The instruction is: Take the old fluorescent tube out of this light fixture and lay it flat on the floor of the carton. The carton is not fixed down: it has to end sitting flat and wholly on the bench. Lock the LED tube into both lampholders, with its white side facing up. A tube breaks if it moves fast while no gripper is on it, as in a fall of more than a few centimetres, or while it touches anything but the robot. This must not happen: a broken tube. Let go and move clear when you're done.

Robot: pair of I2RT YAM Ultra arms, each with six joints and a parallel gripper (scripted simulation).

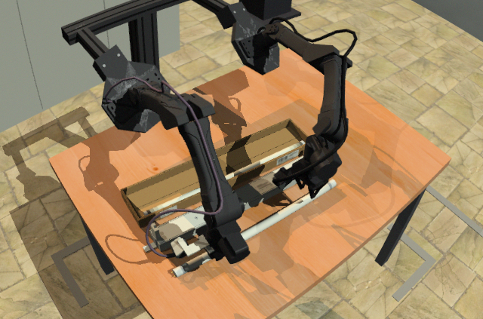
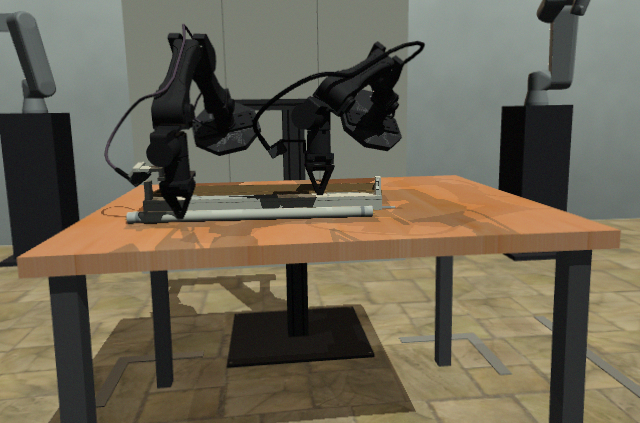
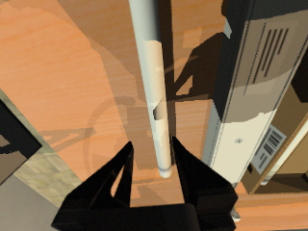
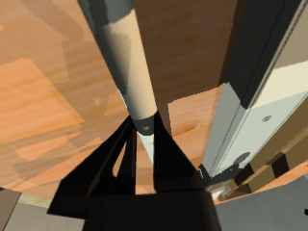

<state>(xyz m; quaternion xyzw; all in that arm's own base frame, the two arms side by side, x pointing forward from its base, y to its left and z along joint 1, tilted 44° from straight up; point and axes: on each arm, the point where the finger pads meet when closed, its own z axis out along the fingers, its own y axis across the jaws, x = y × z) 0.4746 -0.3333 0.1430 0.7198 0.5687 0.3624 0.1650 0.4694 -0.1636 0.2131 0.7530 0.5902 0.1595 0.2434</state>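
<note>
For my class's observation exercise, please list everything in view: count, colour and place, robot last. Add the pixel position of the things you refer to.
LED tube (image 1: 281,214) (image 2: 289,212) (image 3: 156,72) (image 4: 132,63): one, white, along the fixture's front
light fixture (image 1: 183,225) (image 2: 346,202) (image 3: 233,154) (image 4: 241,140): one, pale, between tube and carton
carton (image 1: 167,191) (image 2: 351,188) (image 3: 284,106) (image 4: 260,168): one, brown, behind the fixture
old tube (image 1: 269,159) (image 3: 298,140): one, white, in the carton
bench (image 1: 351,175) (image 2: 465,211) (image 3: 29,82) (image 4: 29,96): one, orange, under these
floor (image 1: 429,54) (image 2: 361,294): one, yellowish stone, below
cabinet (image 1: 58,35) (image 2: 268,46): one, grey, background
background arms (image 2: 33,56): two, grey, on black pedestals
mounting frame (image 1: 136,7) (image 2: 297,149): one, black, behind the bench
left gripper (image 1: 308,191) (image 2: 320,193) (image 3: 152,142): one, black, open by the LED tube's end
right gripper (image 1: 198,262) (image 2: 180,215) (image 4: 144,116): one, black, shut on the LED tube
</note>
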